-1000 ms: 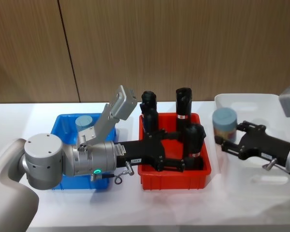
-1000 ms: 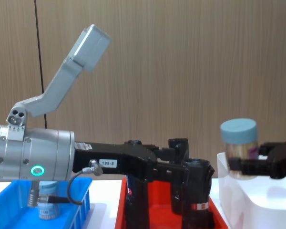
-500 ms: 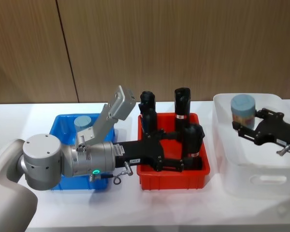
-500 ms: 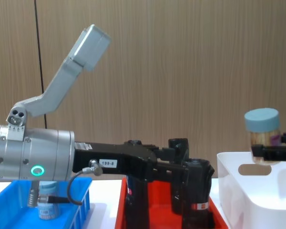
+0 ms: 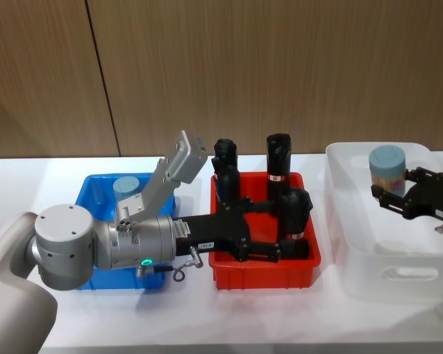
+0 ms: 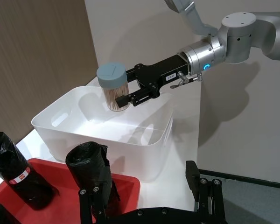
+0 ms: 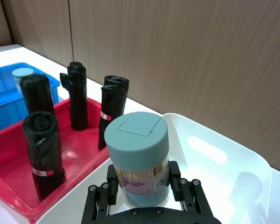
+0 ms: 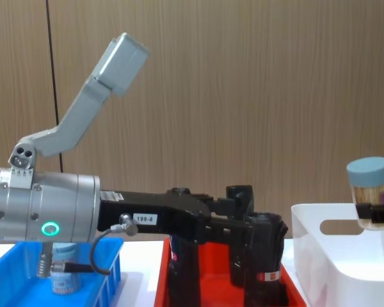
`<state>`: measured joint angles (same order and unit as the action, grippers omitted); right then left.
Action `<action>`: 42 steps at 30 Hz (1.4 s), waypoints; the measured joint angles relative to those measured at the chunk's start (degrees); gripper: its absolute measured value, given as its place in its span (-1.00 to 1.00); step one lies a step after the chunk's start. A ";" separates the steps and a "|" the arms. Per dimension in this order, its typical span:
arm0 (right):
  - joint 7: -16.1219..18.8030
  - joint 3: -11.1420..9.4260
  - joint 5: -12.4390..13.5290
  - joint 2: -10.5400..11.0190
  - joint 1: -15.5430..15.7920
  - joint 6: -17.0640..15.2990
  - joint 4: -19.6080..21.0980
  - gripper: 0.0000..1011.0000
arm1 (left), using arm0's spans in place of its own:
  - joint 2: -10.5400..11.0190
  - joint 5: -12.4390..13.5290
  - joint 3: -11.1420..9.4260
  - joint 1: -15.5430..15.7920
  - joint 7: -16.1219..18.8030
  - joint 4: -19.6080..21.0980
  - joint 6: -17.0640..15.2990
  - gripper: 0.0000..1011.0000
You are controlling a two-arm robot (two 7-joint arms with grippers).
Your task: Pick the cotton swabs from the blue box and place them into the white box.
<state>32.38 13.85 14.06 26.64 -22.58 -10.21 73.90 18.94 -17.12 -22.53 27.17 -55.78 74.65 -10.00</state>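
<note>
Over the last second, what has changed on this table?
The right gripper, shut on a cotton swab jar, carried it rightward from the white box's left rim to above the box's inside; not released. The left gripper, open over the red crate, and the second jar in the blue box stayed put.
</note>
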 joint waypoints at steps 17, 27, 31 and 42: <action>0.51 0.21 -0.48 -0.27 -1.11 0.40 -2.82 0.98 | 0.00 0.00 0.00 0.00 0.00 0.00 0.00 0.99; 0.45 0.31 -0.40 -0.12 -0.84 0.97 -2.29 0.98 | 0.01 0.00 0.00 0.00 0.00 0.00 0.00 0.99; 0.39 0.31 -0.39 -0.09 -0.76 1.00 -2.17 0.98 | 0.00 0.00 0.00 0.00 0.00 0.00 0.00 0.99; -3.00 0.22 0.00 -0.94 2.07 1.85 1.30 0.98 | 0.21 0.28 -0.24 -0.94 3.72 1.21 0.57 0.99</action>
<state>29.38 14.06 14.06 25.71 -20.51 -8.35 75.20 19.15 -16.84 -22.77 26.23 -52.06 75.86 -9.43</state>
